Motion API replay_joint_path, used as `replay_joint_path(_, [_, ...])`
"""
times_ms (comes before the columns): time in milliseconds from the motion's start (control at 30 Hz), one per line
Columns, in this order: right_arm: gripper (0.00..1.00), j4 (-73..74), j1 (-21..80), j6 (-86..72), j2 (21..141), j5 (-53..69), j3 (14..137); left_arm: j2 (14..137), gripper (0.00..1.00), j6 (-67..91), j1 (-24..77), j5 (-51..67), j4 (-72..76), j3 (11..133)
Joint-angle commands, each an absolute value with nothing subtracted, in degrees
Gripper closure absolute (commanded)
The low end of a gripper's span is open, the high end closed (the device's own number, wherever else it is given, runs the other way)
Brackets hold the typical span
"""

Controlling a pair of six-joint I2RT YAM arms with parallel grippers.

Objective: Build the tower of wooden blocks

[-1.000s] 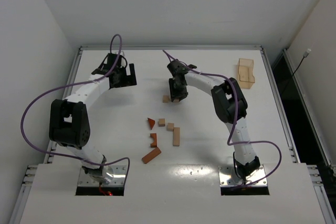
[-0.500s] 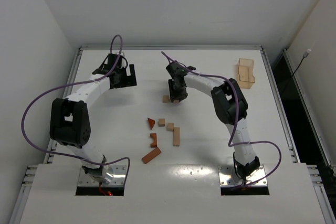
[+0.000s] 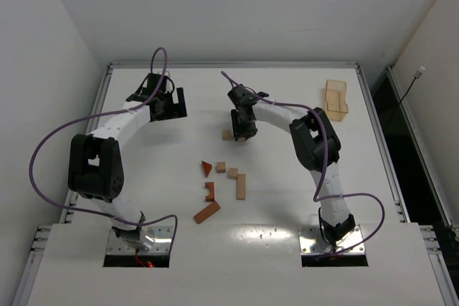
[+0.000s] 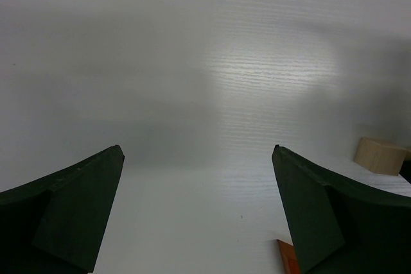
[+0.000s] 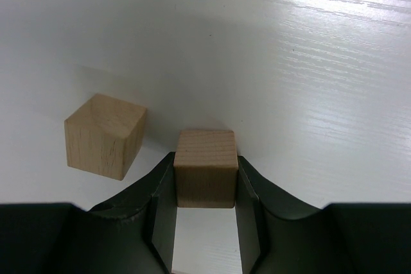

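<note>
My right gripper is shut on a tan cube, low over the table's far middle; its jaws press both side faces. A second tan cube stands free just left of it and also shows in the top view. No stacked tower shows. Loose blocks lie in the middle: a red triangle, two tan cubes, a tan bar, a reddish notched piece and a reddish bar. My left gripper is open and empty at the far left.
A light-tan tray sits at the far right corner. In the left wrist view a tan cube shows at the right edge and a reddish piece beside the right finger. Purple cables loop over both arms.
The right wrist has shifted very slightly to the right while staying shut on the tan cube. The left arm and the loose blocks have not moved.
</note>
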State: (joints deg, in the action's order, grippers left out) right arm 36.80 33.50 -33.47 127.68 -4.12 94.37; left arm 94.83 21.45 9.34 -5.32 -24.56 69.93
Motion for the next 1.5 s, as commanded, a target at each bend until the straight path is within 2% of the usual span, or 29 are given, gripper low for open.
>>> replay_joint_path(0, [0.77, 38.5, 33.3, -34.4, 127.5, -4.7, 92.5, 95.1, 0.00, 21.9, 9.8, -4.7, -23.7, 71.5])
replay_joint_path(200, [0.73, 38.0, 33.3, -34.4, 128.1, -4.0, 92.5, 95.1, 0.00, 21.9, 9.8, -4.7, -23.7, 71.5])
replay_joint_path(400, [0.59, 38.0, 32.8, -34.4, 128.6, -4.0, 92.5, 95.1, 0.00, 21.9, 9.8, -4.7, -23.7, 71.5])
replay_joint_path(500, [0.57, 38.0, 32.3, -34.4, 129.2, -4.0, 93.1, 95.1, 0.00, 21.9, 9.8, -4.7, -23.7, 71.5])
replay_joint_path(767, [0.42, 38.0, 32.3, -33.8, 129.2, -2.8, 93.6, 95.6, 0.00, 21.9, 9.8, -4.7, -23.7, 71.5])
replay_joint_path(1467, [0.42, 37.4, 31.7, -32.1, 122.2, -6.1, 93.2, 94.0, 0.00, 21.9, 10.8, -4.2, -23.7, 71.5])
